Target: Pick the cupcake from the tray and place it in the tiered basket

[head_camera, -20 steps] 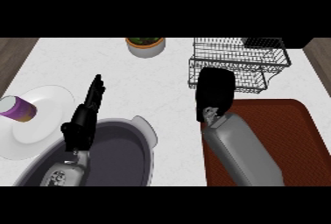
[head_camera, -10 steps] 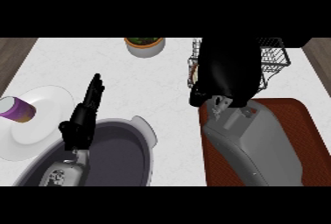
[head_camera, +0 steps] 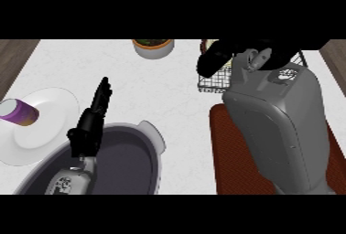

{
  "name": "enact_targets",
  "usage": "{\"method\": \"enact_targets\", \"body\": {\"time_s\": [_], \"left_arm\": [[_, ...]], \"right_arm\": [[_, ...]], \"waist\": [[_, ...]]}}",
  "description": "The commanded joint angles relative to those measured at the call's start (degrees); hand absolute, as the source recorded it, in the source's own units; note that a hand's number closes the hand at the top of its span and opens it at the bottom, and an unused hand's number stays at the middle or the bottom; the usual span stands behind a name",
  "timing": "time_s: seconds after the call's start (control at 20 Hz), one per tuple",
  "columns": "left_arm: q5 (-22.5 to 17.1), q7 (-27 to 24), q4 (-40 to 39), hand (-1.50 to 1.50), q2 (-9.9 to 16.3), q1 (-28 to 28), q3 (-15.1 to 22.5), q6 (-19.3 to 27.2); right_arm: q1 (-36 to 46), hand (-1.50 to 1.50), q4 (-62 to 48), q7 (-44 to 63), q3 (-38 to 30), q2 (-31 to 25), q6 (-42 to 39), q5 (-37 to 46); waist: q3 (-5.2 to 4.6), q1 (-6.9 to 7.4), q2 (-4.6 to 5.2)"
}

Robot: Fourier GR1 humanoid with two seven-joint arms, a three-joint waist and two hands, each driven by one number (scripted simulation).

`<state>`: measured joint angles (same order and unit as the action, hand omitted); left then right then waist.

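Head view, items as seen.

Surface: white marbled counter [head_camera: 169,91], with dark wood showing past its left and right edges.

Right arm: broad grey forearm [head_camera: 277,123] rising from the lower right, covering most of the reddish-brown rectangular tray [head_camera: 226,151] at the counter's right edge; only the tray's left strip and a sliver at far right show.

Right hand [head_camera: 219,57]: black, at the far right of the counter, over the black wire tiered basket [head_camera: 213,84]. Fingers bent downward over the basket's left part; whether they enclose anything cannot be told.

Basket: only its lower left corner and a short stretch of its right rim are visible; the rest is hidden by hand and forearm.

Cupcake: partly visible at the right hand's fingers, over the basket's far left part.

Left hand [head_camera: 91,123]: black, fingers straight and held together, pointing toward the far edge, holding nothing. It stands over the far left rim of the dark grey round pan with pale handle tabs [head_camera: 138,155], which sits at the near edge, left of centre.

White round plate [head_camera: 47,125]: at the left edge, touching or overlapped by the pan's rim. A purple cylindrical cup [head_camera: 17,112] stands on its left part.

Small round pot with green contents [head_camera: 153,47]: at the far edge, centre, left of the basket, apart from it.
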<state>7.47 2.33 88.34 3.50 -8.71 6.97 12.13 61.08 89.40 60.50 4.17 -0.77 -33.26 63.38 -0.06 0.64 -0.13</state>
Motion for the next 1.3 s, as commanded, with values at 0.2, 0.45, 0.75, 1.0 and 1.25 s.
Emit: {"method": "enact_targets", "body": {"time_s": [0.2,0.45,0.75,1.0,1.25], "left_arm": [[-0.73,2.46,1.99,0.00,1.54,-1.67,-1.42,-1.60],[0.53,2.80,0.92,0.00,-0.03,-0.95,-0.47,-0.59],[-1.14,-2.07,-2.00,0.00,0.34,-0.35,-1.98,-2.58],[-0.45,2.40,0.85,0.00,0.72,-2.40,-2.20,-1.84],[0.92,1.08,3.37,0.00,0.49,1.95,-0.81,-1.39]], "right_arm": [[9.03,1.50,-16.10,0.73,-6.54,-2.83,4.88,4.99],[3.88,1.50,-20.20,-6.28,-6.16,-6.05,10.81,7.53],[6.97,1.50,-29.56,-11.83,-8.76,-10.73,12.31,8.05],[2.22,-1.50,-27.85,-6.14,-17.34,-6.54,25.02,4.40],[0.63,-1.50,-28.20,-11.41,-18.91,-6.25,27.66,-0.09]], "waist": [[0.02,0.50,0.32],[0.05,0.03,0.28],[0.02,0.08,0.39],[0.13,0.26,0.68],[0.08,0.19,0.16]]}}
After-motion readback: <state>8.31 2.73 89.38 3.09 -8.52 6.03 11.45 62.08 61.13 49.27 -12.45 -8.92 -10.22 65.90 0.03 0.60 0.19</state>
